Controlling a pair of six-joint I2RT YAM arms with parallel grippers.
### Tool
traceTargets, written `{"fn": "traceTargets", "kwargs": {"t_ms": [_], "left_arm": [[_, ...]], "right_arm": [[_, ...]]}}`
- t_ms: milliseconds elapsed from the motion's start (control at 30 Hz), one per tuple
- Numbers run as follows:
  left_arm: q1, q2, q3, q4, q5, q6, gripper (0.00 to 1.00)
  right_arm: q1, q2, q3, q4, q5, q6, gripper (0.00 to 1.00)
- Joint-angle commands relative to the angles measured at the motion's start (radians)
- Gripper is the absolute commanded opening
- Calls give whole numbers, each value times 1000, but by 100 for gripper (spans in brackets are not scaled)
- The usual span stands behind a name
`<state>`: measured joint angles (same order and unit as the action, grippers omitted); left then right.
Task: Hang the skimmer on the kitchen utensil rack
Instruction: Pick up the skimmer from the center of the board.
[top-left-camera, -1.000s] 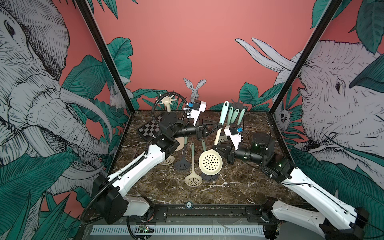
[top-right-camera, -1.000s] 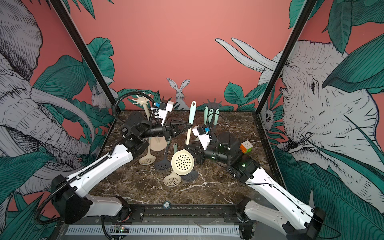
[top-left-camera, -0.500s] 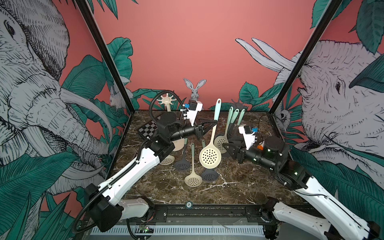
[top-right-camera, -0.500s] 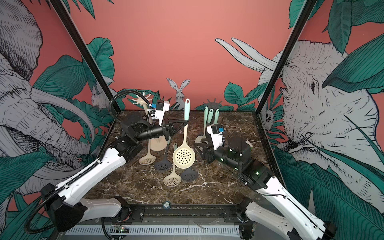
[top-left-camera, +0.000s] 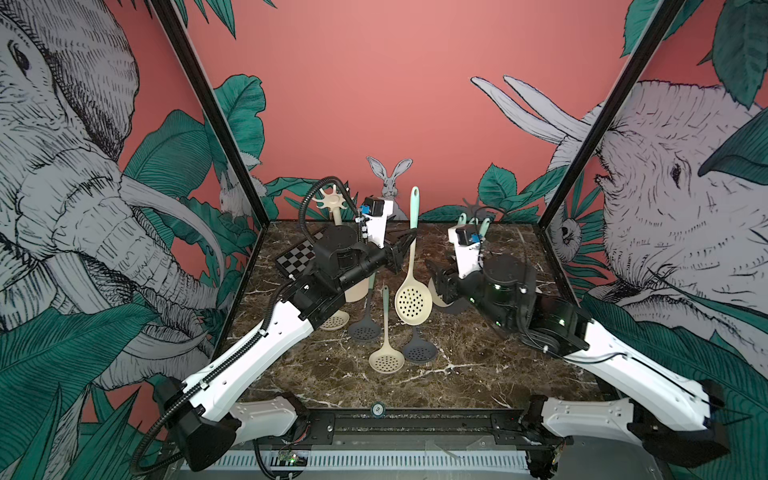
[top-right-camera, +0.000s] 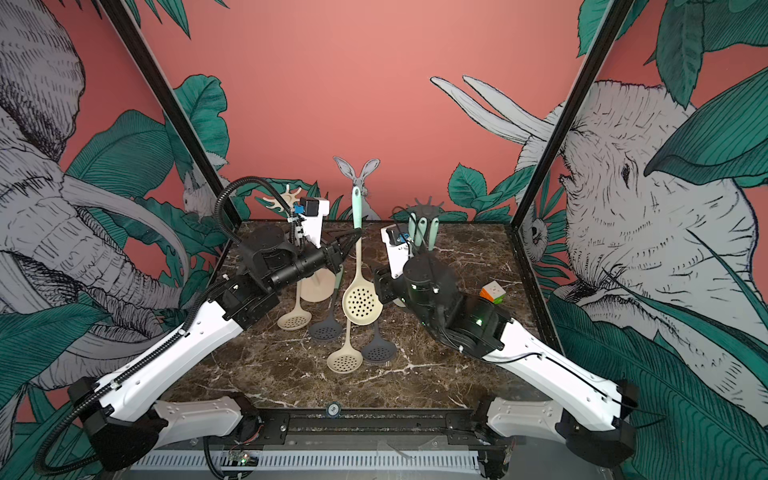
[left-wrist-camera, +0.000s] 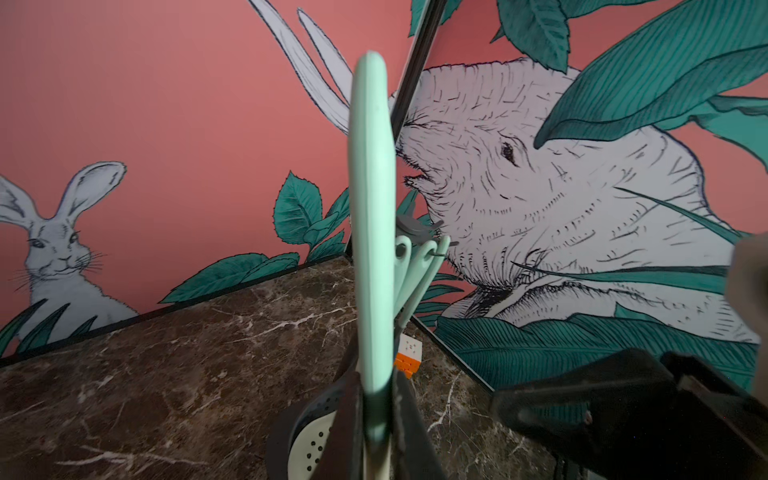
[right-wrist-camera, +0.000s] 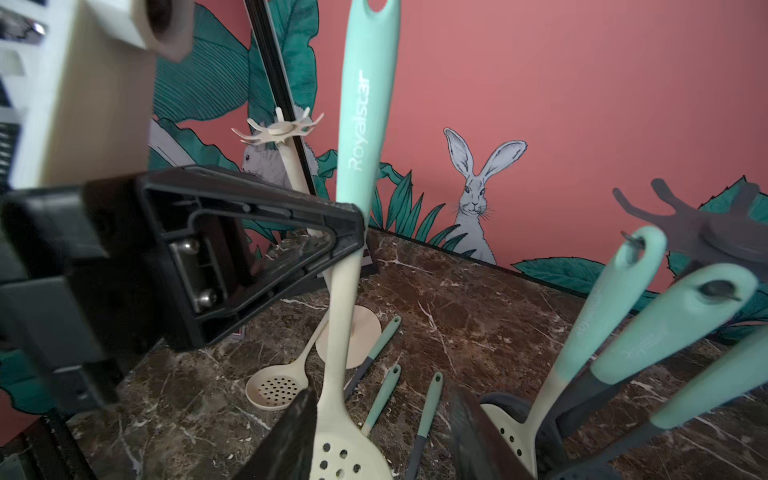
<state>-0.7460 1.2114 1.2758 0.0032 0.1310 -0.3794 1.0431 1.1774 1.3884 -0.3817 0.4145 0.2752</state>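
The cream perforated skimmer with a mint-green handle (top-left-camera: 412, 300) is hanging upright in the air, its round bowl pointing down and its handle loop pointing up. The left gripper (top-left-camera: 406, 242) is pinching it where the mint handle is meeting the cream neck. It is staying apart from both racks: the cream star-topped utensil rack (top-left-camera: 331, 202) is standing at the back left, and the dark grey utensil rack (top-left-camera: 473, 205) at the back right is carrying three mint-handled utensils (right-wrist-camera: 615, 299).

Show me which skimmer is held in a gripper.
The large cream, mint-handled skimmer, upright in the left gripper; the others lie on the table or hang on the grey rack.
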Motion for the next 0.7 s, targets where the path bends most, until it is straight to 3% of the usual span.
{"fn": "traceTargets", "kwargs": {"t_ms": [0,333,667], "left_arm": [[-4,-28,21,-20,-133,-35,0],[-6,-21,8,-27,-185,-79,0],[-7,-47,-26,-24,-233,-109,0]], "right_arm": [[12,28,35,52,39,-1,51],[12,123,68,96,-55,66,50],[11,239,134,57,-55,91,48]]}}
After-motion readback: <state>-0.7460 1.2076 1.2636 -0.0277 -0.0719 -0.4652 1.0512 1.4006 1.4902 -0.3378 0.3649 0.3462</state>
